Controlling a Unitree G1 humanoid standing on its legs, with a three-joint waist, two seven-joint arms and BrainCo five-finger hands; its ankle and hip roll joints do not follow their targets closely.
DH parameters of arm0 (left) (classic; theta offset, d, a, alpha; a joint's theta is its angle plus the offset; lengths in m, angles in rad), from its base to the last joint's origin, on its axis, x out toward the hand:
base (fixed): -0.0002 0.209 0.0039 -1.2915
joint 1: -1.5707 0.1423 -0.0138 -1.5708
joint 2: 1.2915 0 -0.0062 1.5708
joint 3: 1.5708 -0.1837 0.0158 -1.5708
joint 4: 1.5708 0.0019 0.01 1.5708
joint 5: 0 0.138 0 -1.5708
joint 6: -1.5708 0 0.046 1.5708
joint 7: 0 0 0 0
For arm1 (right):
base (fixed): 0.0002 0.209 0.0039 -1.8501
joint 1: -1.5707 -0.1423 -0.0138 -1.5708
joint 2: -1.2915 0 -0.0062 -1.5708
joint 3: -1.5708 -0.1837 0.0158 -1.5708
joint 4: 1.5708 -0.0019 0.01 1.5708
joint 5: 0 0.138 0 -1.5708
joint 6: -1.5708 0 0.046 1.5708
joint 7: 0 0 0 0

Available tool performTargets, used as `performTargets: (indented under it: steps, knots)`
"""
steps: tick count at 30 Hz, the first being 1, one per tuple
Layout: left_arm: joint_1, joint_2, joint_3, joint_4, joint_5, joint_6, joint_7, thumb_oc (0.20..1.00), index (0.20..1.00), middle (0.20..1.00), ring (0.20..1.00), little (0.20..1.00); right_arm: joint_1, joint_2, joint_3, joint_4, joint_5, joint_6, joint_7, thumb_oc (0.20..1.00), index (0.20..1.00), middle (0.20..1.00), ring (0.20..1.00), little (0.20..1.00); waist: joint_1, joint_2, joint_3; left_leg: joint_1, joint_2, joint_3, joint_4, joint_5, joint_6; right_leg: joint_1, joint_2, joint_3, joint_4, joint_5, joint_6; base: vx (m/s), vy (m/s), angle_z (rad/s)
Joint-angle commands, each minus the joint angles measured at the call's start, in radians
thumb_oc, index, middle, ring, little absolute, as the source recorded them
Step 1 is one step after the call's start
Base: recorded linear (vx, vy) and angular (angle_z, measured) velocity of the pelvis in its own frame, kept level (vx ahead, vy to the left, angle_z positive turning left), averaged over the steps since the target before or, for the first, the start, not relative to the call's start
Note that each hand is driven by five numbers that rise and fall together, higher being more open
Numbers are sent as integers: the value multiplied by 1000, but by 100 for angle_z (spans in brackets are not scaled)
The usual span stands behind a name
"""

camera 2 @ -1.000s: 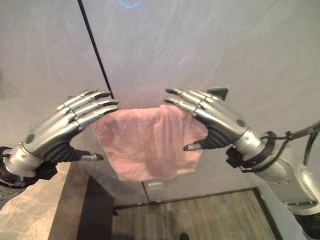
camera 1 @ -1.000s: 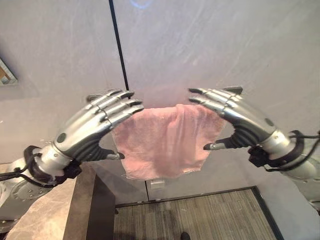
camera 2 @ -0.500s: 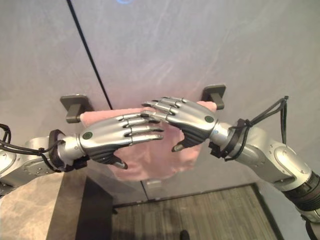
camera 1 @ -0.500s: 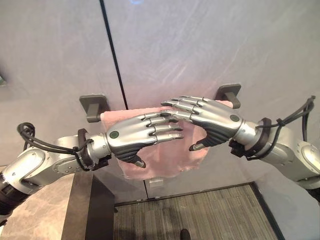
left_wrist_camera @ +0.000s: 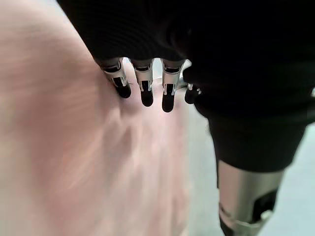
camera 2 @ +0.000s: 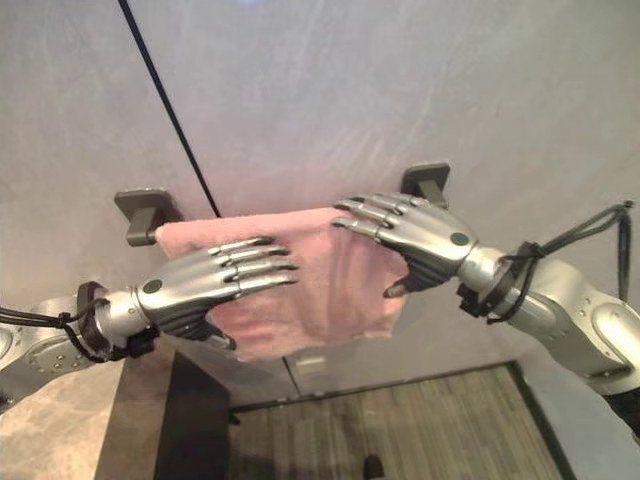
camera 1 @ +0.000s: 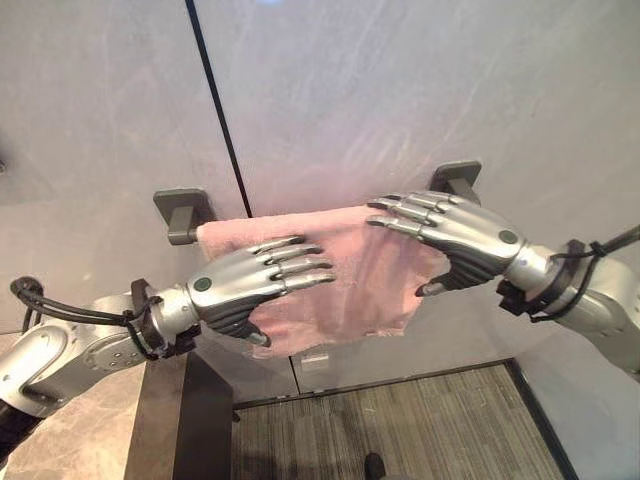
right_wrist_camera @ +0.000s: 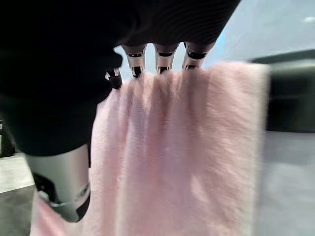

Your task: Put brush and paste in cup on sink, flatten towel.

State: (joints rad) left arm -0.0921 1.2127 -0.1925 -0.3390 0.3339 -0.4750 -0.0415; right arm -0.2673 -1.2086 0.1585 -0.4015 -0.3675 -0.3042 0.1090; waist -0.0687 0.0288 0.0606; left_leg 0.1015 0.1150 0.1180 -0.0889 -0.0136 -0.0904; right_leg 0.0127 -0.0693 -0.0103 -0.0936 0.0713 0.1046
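The pink towel (camera 1: 340, 275) hangs over a wall rail between 2 grey brackets (camera 1: 180, 213); the left hand (camera 1: 250, 285) and right hand (camera 1: 455, 235) lie against it, fingers straight

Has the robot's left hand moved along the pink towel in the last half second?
Yes. The left hand has slid back toward the left bracket, away from the right hand, across the towel.
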Motion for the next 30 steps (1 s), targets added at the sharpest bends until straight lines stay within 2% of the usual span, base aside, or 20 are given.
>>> performTargets:
  steps: [1,4,7,12,21,24,25,28,29,30]
  knots:
    - [7,54,68,51,-6,29,11,1000,1000,1000,1000,1000,54,-64,-4,91,-10,28,13,1000,1000,1000,1000,1000,-4,-43,-42,4,-3,-7,2,29,-13,61,1,-7,33,-74,30,0,0,0]
    - [90,7,138,81,-36,36,16,1000,1000,1000,1000,1000,136,-42,-73,135,-2,35,7,1000,1000,1000,1000,1000,1,-48,-49,6,0,-15,2,29,-13,69,2,-13,32,-77,28,5,-3,1]
    - [105,-18,153,84,-58,41,17,1000,1000,1000,1000,1000,151,-27,-88,146,6,39,6,1000,1000,1000,1000,1000,3,-50,-51,6,0,-18,2,29,-14,71,1,-17,31,-77,26,4,-5,3]
    - [65,-72,126,97,-99,47,18,1000,1000,1000,1000,1000,149,70,-92,183,136,51,11,1000,1000,1000,1000,1000,8,-56,-55,5,0,-21,2,31,-14,77,2,-23,27,-77,23,0,0,0]
    - [58,-149,144,150,-107,73,37,1000,1000,1000,1000,1000,162,183,-146,217,38,91,-54,1000,1000,1000,1000,1000,9,-58,-64,4,-1,-17,2,29,-10,75,3,-14,15,-66,23,0,0,0]
    - [68,-172,154,156,-113,78,40,1000,1000,1000,1000,1000,176,213,-165,226,30,100,-67,1000,1000,1000,1000,1000,10,-58,-67,2,-1,-17,2,29,-8,75,3,-13,14,-65,23,0,0,0]
    - [73,-202,162,169,-122,83,47,1000,1000,1000,1000,1000,181,256,-171,233,38,107,-77,1000,1000,1000,1000,1000,10,-57,-69,3,0,-17,2,29,-6,74,3,-11,16,-64,22,0,0,0]
    - [69,-209,159,175,-124,85,49,1000,1000,1000,1000,1000,178,276,-170,242,51,113,-82,1000,1000,1000,1000,1000,10,-58,-70,3,0,-18,2,29,-6,74,3,-11,16,-65,21,0,0,0]
    - [64,-231,159,188,-127,92,56,1000,1000,1000,1000,1000,180,327,-175,254,82,120,-97,1000,1000,1000,1000,1000,9,-56,-71,3,0,-20,2,29,-5,74,3,-10,17,-65,20,0,0,0]
    - [64,-231,158,188,-127,92,56,1000,1000,1000,1000,1000,180,327,-176,254,82,120,-97,1000,1000,1000,1000,1000,9,-57,-71,3,0,-20,2,29,-5,74,3,-10,17,-65,20,-48,2,-2]
